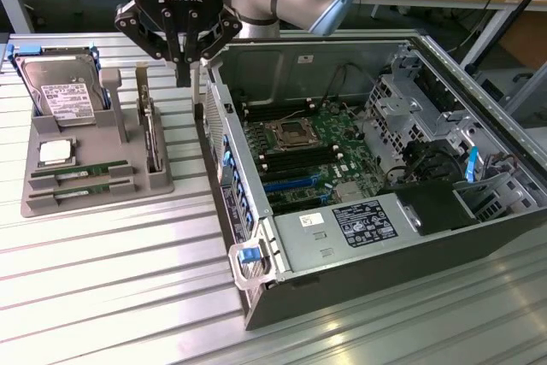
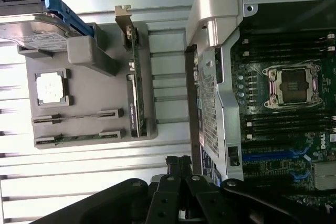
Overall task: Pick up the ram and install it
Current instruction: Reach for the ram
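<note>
Scene: slatted metal table (image 1: 111,288) with a grey parts tray (image 1: 115,150) on the exterior view's left and an open computer case (image 1: 491,117) on the exterior view's right
Gripper: black gripper (image 1: 183,74) hangs above the strip of table between tray and case, close to the case wall; its fingers are pressed together and hold nothing
Ram: green ram (image 1: 75,173) stands on its long edge in a slot at the tray's near end in the exterior view, well apart from the gripper
Second stick: another green stick (image 1: 83,189) sits in the slot just beside it, parallel to it
Neighbours: square silver processor (image 1: 54,153) just beside the sticks, hard drive (image 1: 61,91) propped at the tray's far end, expansion card (image 1: 152,138) upright along the tray's case side
Destination: motherboard (image 1: 299,147) lies flat inside the case, with long dark memory slots (image 1: 289,162) near the processor socket (image 1: 286,132)
Step in hand: judged to be the reach toward the ram, with nothing picked up yet
Doing it well: the fingers would need to part before they can straddle the thin board; turn the wrist so the pads face its two flat sides, centre on the stick's length, and pull straight up out of the slot
Risk: the upright card stands between the gripper and the sticks, so a low sideways path could clip it, and an off-centre grip could tilt the ram or nudge the stick beside it
</note>
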